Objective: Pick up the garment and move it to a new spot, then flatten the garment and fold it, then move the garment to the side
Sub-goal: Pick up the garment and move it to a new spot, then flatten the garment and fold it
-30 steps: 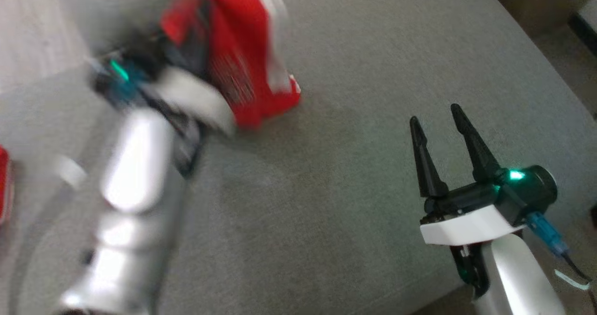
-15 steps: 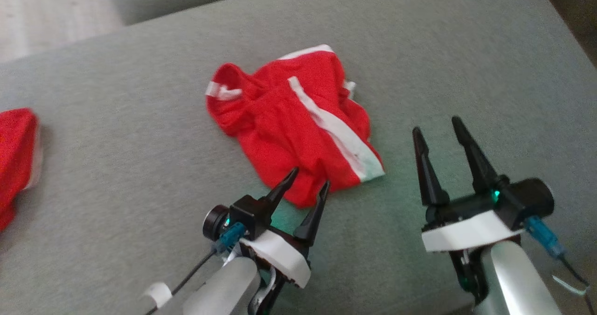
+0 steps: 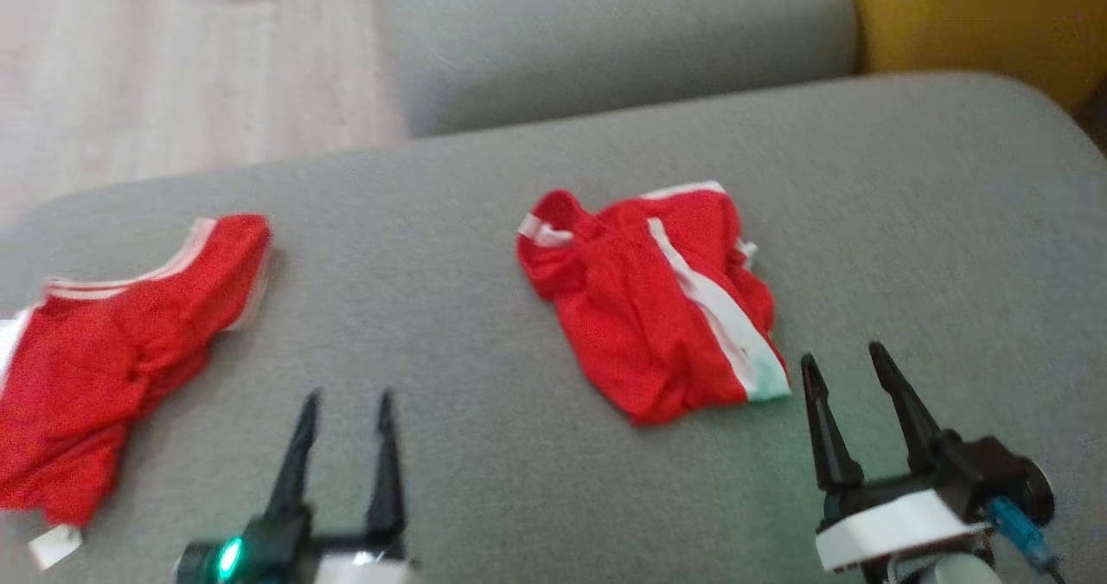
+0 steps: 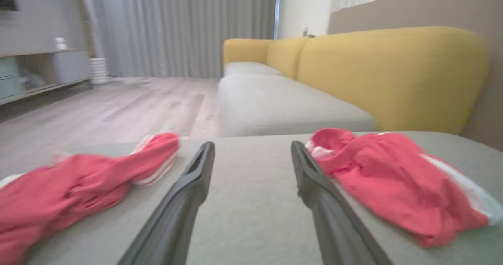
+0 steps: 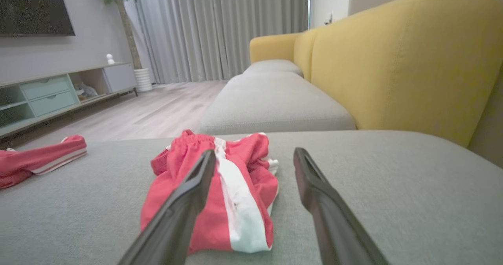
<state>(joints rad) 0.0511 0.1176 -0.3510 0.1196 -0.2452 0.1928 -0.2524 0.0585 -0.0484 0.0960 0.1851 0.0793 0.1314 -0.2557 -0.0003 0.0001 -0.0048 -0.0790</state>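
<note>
A crumpled red garment (image 3: pixel 657 307) with a white side stripe lies loose on the grey cushion (image 3: pixel 450 307), right of centre. My left gripper (image 3: pixel 348 395) is open at the lower left, nothing between its fingers, well left of the garment. In the left wrist view the garment (image 4: pixel 393 178) lies right of the open left gripper (image 4: pixel 252 144). My right gripper (image 3: pixel 841 353) stands open just beyond the garment's lower right corner. In the right wrist view the garment (image 5: pixel 251 167) lies partly behind the left finger of the right gripper (image 5: pixel 254 152).
A second red garment (image 3: pixel 112 350) with white trim lies bunched at the cushion's left end. Another grey cushion (image 3: pixel 605 39) sits beyond, with a yellow sofa back (image 5: pixel 401 61) to the right. Wooden floor (image 3: pixel 173 65) lies past the far left edge.
My left gripper has opened and let go of the red garment, which now rests on the cushion. The left arm has drawn back to the lower left. The head camera has also shifted.
</note>
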